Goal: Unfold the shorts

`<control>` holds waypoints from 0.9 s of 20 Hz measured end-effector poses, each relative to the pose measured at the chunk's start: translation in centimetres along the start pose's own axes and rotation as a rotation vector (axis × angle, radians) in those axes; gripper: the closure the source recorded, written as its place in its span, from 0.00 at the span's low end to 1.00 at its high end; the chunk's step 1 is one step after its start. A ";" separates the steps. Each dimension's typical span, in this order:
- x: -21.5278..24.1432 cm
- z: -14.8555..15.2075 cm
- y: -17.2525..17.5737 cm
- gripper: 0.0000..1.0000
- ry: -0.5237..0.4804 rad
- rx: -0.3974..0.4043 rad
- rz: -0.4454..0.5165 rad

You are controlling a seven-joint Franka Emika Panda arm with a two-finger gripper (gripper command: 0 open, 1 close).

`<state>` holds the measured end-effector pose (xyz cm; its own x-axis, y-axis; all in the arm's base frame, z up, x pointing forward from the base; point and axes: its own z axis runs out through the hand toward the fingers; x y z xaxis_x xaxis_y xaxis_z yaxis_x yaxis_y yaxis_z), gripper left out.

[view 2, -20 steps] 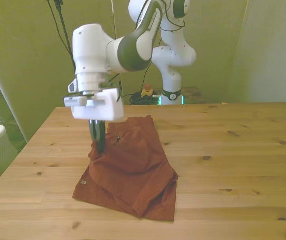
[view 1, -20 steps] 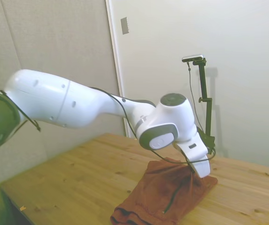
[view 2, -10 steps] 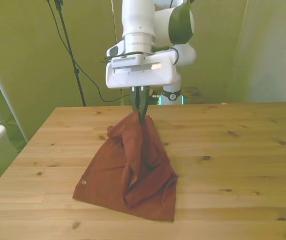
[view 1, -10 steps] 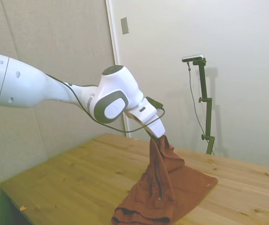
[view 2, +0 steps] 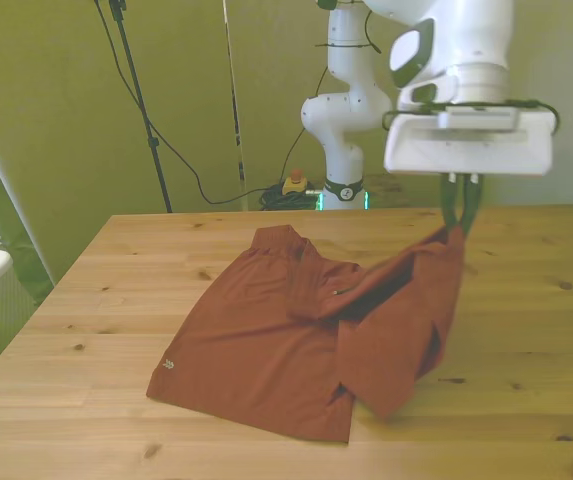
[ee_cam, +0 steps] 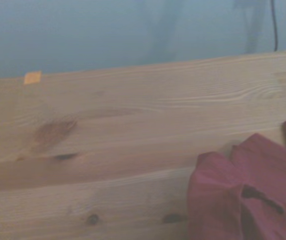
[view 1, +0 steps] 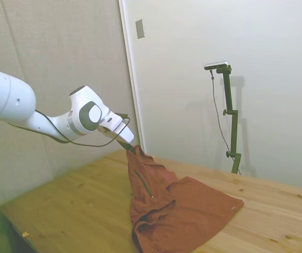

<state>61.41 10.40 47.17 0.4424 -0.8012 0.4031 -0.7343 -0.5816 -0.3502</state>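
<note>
The tool [view 2: 462, 228] is clamped tight on one corner of the shorts [view 2: 296, 340], fingers pinched together on the fabric and holding it up off the table [view 2: 526, 330] at the front view's right. From that raised corner the cloth drapes down in a slack fold, while the rest lies spread flat on the table toward the front view's left.

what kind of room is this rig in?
Likely an indoor robotics lab or test room, not a home. A white Franka arm is mounted behind a bare wooden table, cables and a tripod stand run along plain walls, and the tool holds only the shorts.
</note>
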 end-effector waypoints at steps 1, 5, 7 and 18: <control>-0.9 1.3 -0.8 0.00 -0.010 -0.017 -0.013; -2.9 5.3 -3.1 0.00 -0.046 -0.083 -0.071; -3.6 6.3 -3.8 0.00 -0.067 -0.098 -0.109; 0.1 1.0 -2.3 0.00 -0.115 -0.136 -0.160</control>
<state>63.69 11.55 47.15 0.6087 -0.7157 0.3423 -0.7093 -0.6842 -0.1693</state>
